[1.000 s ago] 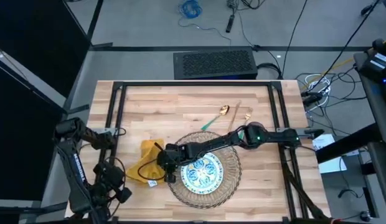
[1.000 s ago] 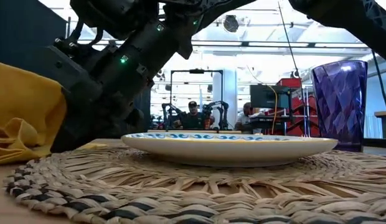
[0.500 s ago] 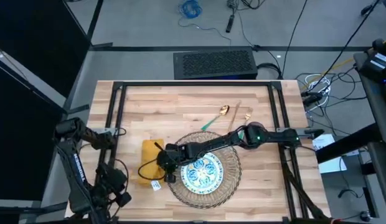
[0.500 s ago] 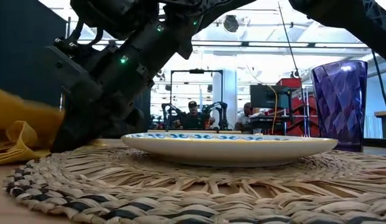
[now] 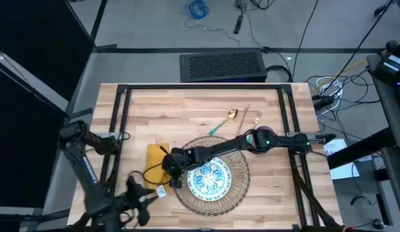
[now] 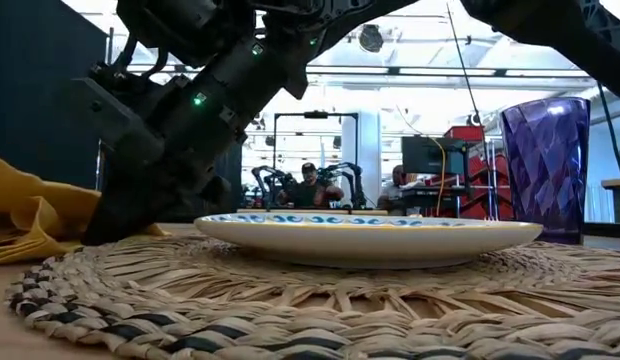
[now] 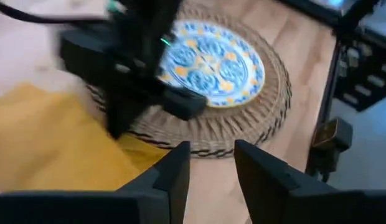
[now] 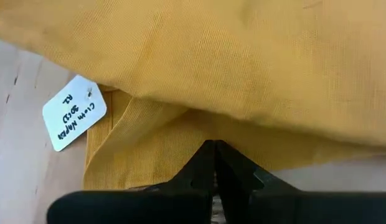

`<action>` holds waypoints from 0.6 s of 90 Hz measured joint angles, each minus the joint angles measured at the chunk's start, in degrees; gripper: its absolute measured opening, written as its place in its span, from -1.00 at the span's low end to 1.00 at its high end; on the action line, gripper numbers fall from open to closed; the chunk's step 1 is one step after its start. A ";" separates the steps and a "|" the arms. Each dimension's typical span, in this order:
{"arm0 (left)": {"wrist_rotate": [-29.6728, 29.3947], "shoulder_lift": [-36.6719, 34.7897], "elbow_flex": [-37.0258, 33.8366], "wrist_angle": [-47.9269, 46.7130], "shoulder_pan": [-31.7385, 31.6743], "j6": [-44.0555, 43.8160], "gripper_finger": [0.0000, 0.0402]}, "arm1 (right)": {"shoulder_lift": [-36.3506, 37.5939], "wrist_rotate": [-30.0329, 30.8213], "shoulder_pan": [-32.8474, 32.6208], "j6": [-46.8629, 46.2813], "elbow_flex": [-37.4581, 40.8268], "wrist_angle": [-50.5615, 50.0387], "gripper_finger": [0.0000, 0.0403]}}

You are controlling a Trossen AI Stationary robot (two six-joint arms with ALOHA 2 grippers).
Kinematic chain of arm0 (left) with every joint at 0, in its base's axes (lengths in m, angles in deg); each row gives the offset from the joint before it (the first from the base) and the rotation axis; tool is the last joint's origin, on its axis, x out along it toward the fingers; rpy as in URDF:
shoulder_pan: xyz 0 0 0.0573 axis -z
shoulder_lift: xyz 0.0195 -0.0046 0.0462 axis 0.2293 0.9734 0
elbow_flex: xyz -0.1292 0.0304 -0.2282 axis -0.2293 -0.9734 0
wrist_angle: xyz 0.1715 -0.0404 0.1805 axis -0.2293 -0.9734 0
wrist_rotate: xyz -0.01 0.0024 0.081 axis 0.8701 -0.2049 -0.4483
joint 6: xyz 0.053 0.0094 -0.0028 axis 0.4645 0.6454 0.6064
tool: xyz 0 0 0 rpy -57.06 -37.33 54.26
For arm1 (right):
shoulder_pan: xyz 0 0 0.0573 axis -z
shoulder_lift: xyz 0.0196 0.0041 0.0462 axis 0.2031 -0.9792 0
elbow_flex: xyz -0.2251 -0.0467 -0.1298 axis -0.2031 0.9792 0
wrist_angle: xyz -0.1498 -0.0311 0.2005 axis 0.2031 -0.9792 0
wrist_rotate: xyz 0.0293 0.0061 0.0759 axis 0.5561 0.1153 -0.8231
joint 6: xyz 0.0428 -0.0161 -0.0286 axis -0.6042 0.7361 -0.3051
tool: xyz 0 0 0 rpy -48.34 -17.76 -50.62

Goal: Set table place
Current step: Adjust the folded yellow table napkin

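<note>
At nine o'clock of the plate (image 5: 210,178), the mustard napkin (image 5: 153,169) is pinched by the right gripper (image 5: 169,173), jaws together; the left gripper (image 5: 146,200) is held apart, empty, nearby

Napkin (image 5: 153,167) mustard-yellow — plate (image 5: 209,178) blue-and-yellow patterned.

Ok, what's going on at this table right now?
The right gripper reaches across the woven mat and is down at the yellow napkin, fingers closed together at its edge near the white tag. The left gripper is open and empty, hovering by the table's near-left edge. The patterned plate sits on the mat, the purple cup stands beside it, and the cutlery lies farther back.
</note>
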 joint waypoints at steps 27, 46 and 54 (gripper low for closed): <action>11.25 0.63 -5.02 4.04 -6.89 10.14 -0.44 | 0.00 -0.20 0.04 -0.07 -0.01 0.03 -1.00; 11.23 0.62 -8.87 4.96 -9.23 12.13 -0.44 | 0.00 -0.60 0.03 -0.04 -0.01 0.06 -1.00; 11.27 0.63 -10.28 7.01 -10.43 14.87 -0.44 | 0.00 -1.24 0.06 -0.04 0.03 0.33 -1.00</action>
